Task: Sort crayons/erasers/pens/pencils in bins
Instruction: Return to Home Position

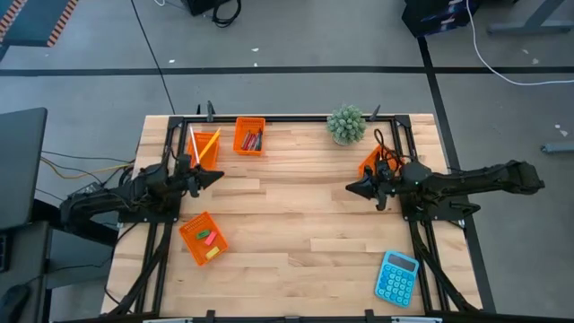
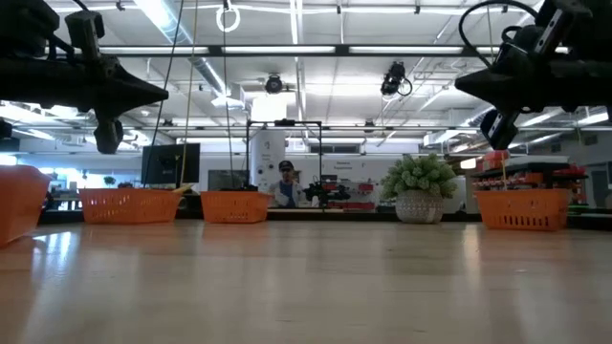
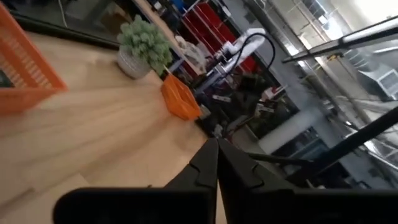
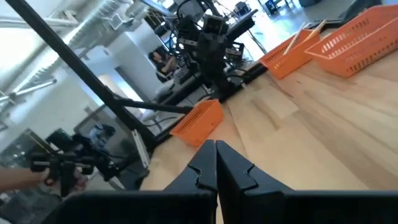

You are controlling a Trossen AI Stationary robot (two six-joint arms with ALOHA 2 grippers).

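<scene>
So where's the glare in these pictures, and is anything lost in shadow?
Low view: the ceiling lights glare and lay a pale sheen on the table, while the left gripper and right gripper show as dark silhouettes against them. Right wrist view: the room's bright ceiling washes out to white. Left wrist view: the ceiling is similarly bright. High view: even light, no strong glare.

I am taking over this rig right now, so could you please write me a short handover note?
Left gripper: shut, empty, raised at the table's left.
Right gripper: shut, empty, raised at the right.
Pencils in back-left bin, crayons in middle bin, erasers in front-left bin; fourth bin half hidden behind right arm, contents unseen.
Done: nothing loose shows on the wood.
Left: finish homing both arms.
</scene>
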